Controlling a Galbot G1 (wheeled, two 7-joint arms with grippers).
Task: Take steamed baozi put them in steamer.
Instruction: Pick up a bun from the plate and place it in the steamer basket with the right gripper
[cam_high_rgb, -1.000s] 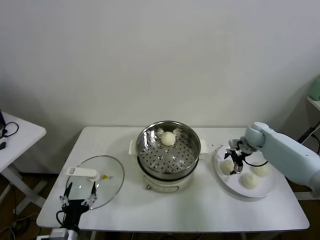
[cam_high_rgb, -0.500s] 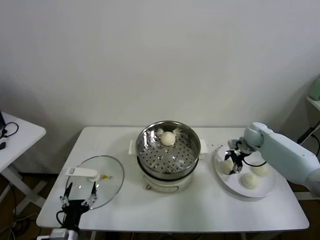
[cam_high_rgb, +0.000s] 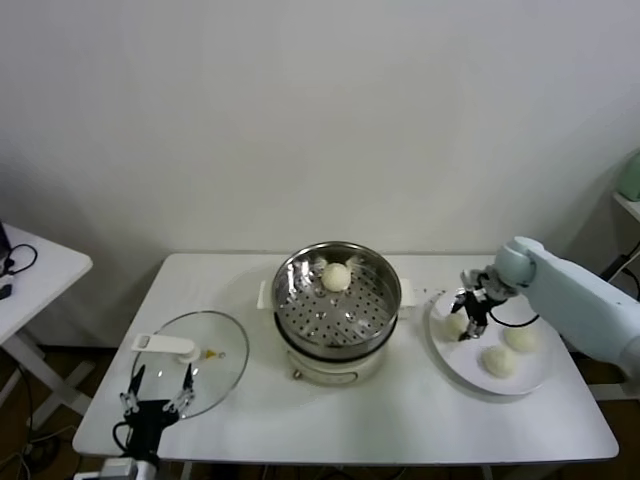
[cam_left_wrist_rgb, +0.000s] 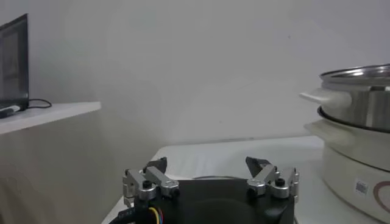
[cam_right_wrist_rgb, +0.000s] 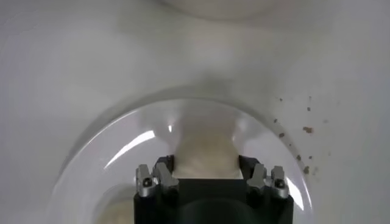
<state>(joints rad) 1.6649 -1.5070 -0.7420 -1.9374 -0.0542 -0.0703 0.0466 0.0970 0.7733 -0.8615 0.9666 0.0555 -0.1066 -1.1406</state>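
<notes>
My right end effector (cam_high_rgb: 466, 322) grips one steamed baozi (cam_right_wrist_rgb: 204, 151) over the plate (cam_high_rgb: 447, 359); two more lie there, one sits in the steamer (cam_high_rgb: 383, 305). Left end effector (cam_left_wrist_rgb: 210, 177) open, parked.

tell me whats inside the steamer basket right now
One bun lies in the steamer basket, toward its far side; the rest of the holed floor is bare. The near wall hides the floor's front edge, and nothing below the holed floor can be seen.

Glass lid (cam_high_rgb: 192, 360) on white table (cam_high_rgb: 400, 420); white plate (cam_high_rgb: 450, 362) right.
</notes>
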